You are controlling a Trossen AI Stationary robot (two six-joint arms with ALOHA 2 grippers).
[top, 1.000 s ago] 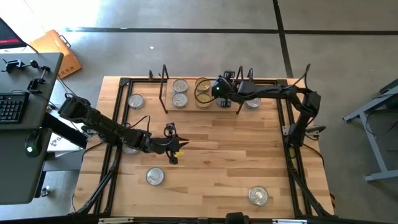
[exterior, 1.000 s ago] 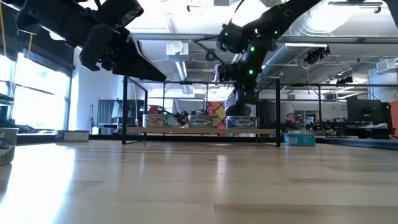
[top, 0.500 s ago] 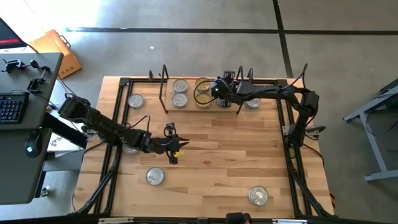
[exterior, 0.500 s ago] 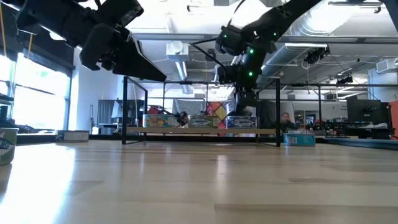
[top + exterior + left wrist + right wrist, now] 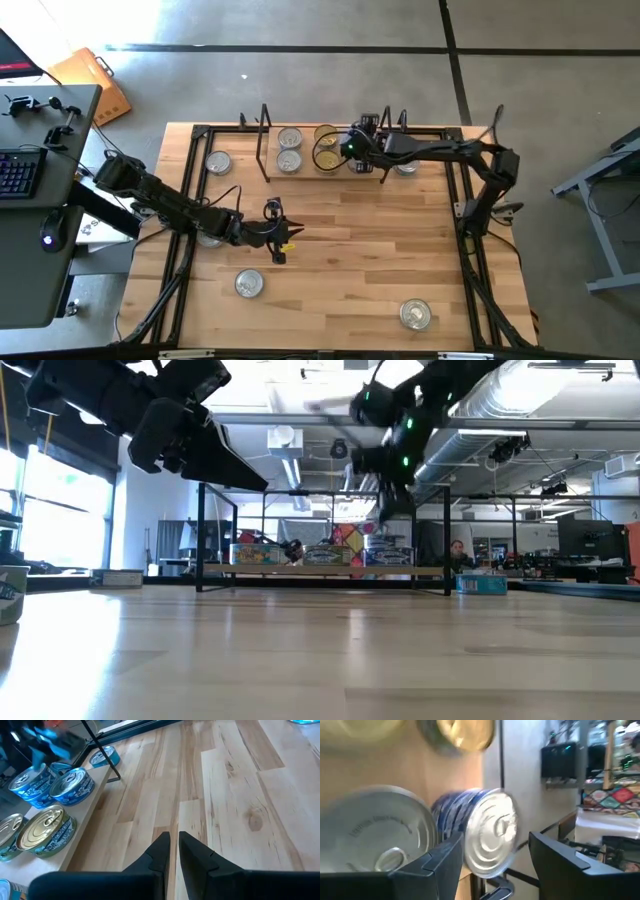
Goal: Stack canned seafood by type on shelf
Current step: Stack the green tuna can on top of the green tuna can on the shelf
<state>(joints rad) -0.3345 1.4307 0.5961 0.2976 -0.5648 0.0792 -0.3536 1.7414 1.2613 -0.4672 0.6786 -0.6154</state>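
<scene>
The shelf [image 5: 307,152] stands along the table's far edge and holds several tins of the canned seafood: some silver-topped [image 5: 289,138], two gold-topped [image 5: 326,146]. My right gripper [image 5: 495,851] hovers open over the shelf's right part. Its fingers stand on either side of a blue tin with a silver top [image 5: 490,837], which stands on another tin. My left gripper [image 5: 172,845] is shut on nothing, a little above the middle of the table [image 5: 280,240].
Loose tins lie on the table: one left of the shelf [image 5: 218,162], one at its right end [image 5: 405,166], one near left [image 5: 249,284], one near right [image 5: 415,315]. My left arm [image 5: 160,205] stretches over the table's left part.
My right gripper has drawn up a little from the blue tin at the shelf's right part. The tin stays standing on another tin.
</scene>
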